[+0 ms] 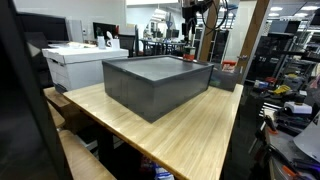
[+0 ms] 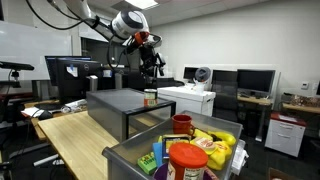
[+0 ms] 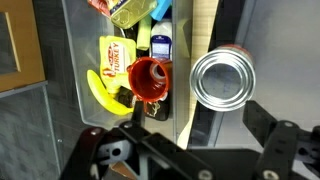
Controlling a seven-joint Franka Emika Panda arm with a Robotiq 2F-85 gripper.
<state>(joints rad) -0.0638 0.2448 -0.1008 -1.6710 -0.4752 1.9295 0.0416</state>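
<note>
Gripper fingers spread wide, empty; tin can just below (on grey box), untouched.

Indoor light from overhead, even and fairly bright in both exterior views. Table top carries soft sheen; faint shadow beside grey bin. Dark upright in near foreground, out of focus. Wrist view dimmer, with heavier shadows. Tin lid looks silver-grey. Gripper near-black, blurred at lower edge. All frames coarse, soft on detail.
</note>
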